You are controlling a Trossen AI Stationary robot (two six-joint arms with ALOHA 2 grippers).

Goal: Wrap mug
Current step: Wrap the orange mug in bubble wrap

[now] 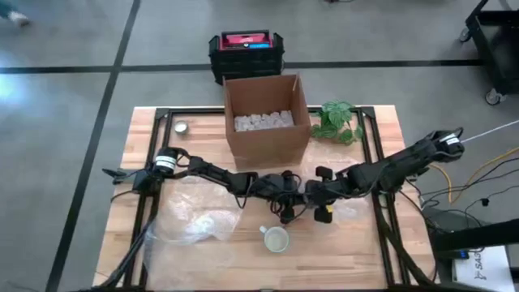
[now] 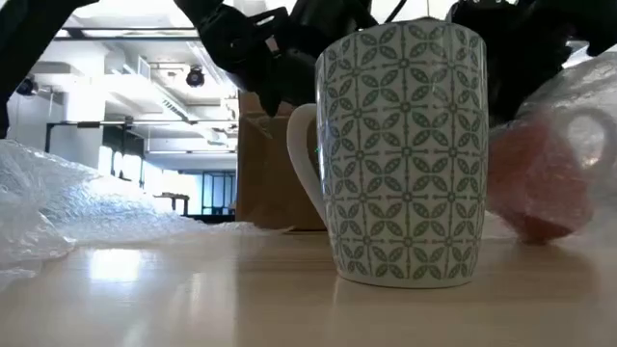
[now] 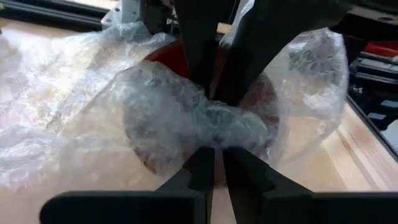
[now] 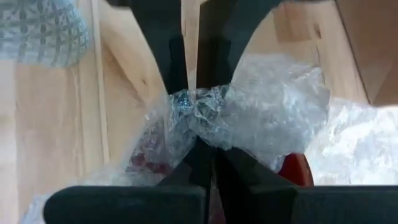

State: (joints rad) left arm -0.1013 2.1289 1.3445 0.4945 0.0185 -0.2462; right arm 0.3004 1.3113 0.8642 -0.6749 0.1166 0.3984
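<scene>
A red mug [image 3: 261, 102] lies bundled in clear bubble wrap [image 3: 180, 118] at the table's middle; in the low view it shows at the right [image 2: 540, 188]. My left gripper [image 3: 214, 163] and my right gripper [image 4: 213, 160] meet tip to tip over it [image 1: 302, 199], each shut on the wrap. A white mug with a green leaf pattern [image 1: 276, 239] stands upright on its base near the front edge, close to the low camera [image 2: 405, 154]. No gripper touches it. My left gripper pinches a gathered bunch of the bubble wrap [image 3: 214, 134] between its two fingers, several crumpled layers, on the side of the wrapped red mug. My right gripper's fingers [image 3: 199, 56] close on the same bunch from the opposite side. My right gripper pinches the twisted knot of bubble wrap [image 4: 196, 115] between its two fingers, several layers gathered together. It comes from the table's right side, facing my left gripper's fingers [image 4: 165, 56]. The wrapped mug's red body [image 4: 295, 168] shows beside the fingers.
An open cardboard box [image 1: 266, 118] with white packing peanuts stands behind the arms. A green plant [image 1: 336, 122] sits to its right, and a small round tin [image 1: 182, 127] at the far left. Loose bubble wrap [image 1: 195, 227] spreads over the front left. A black-and-red case [image 1: 243, 53] lies beyond the table.
</scene>
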